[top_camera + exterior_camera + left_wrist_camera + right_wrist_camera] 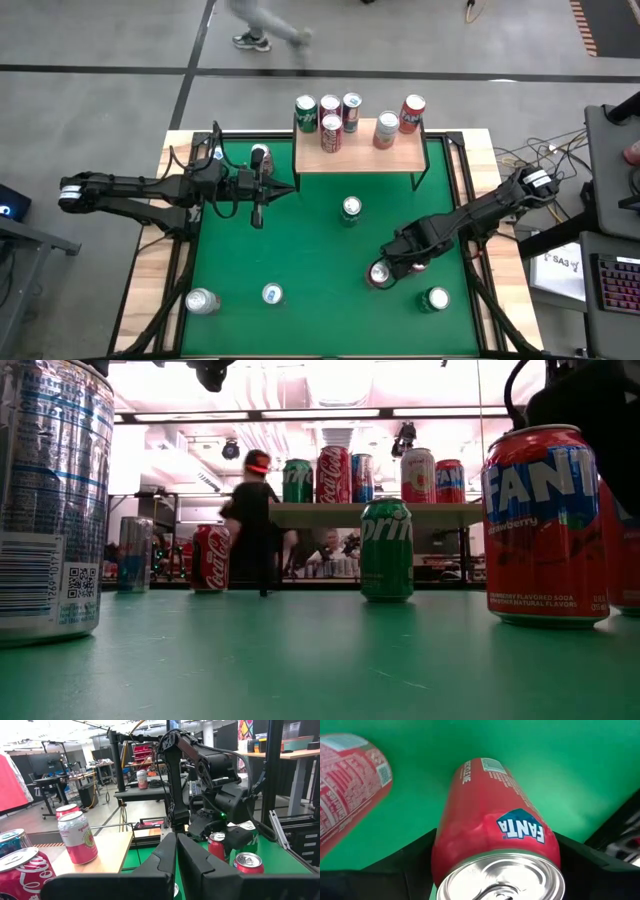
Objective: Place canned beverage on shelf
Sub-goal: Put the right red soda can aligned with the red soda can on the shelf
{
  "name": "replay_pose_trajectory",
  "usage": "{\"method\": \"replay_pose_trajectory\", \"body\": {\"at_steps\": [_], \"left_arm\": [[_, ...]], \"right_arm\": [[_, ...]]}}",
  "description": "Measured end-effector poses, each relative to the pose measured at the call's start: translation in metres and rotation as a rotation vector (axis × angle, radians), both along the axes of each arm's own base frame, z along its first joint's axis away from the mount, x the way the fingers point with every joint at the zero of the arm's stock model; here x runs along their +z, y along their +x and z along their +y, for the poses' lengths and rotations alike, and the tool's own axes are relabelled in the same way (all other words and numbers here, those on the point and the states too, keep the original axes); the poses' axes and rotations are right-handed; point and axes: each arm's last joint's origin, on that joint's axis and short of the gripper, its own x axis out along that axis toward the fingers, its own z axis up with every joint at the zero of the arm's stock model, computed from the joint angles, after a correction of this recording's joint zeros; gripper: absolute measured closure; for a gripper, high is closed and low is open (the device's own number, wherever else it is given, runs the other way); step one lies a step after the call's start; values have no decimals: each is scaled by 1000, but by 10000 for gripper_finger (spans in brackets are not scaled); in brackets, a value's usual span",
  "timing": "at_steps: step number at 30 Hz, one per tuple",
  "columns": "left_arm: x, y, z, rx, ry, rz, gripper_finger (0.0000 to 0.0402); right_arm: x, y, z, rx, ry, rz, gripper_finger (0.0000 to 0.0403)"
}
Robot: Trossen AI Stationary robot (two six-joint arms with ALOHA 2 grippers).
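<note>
While the right gripper [385,272] sits low over the green felt tabletop [310,250] toward its right front corner, its fingers stand apart on either side of an upright red Fanta can [495,830]; from the right wrist view the can fills the gap between them, but whether the pads are pressing its sides cannot be told. A second red can [350,780] stands just beside it. The left gripper [258,212] hovers near the back left part of the felt with its fingers [165,860] pressed together and nothing between them, a Coca-Cola can [210,558] standing close by. The shelf [358,155] stands at the middle of the back edge, its wooden board carrying six cans along its rear side. A green Sprite can [386,550] stands on the felt just in front of the shelf, and three more cans stand near the front edge.
</note>
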Motion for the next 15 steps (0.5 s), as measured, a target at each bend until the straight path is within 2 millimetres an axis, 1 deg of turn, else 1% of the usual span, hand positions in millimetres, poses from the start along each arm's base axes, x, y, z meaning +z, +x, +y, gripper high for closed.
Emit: {"method": "replay_pose_trajectory", "body": {"at_steps": [2, 9, 13, 15], "left_arm": [[0, 0, 0, 0, 0, 0, 402], [0, 0, 0, 0, 0, 0, 402], [0, 0, 0, 0, 0, 0, 402], [0, 0, 0, 0, 0, 0, 402]], "right_arm": [[7, 0, -1, 12, -26, 2, 106], [40, -3, -8, 11, -141, 46, 106], [59, 0, -14, 21, -187, 17, 106], [70, 5, -18, 23, -200, -30, 106]]}}
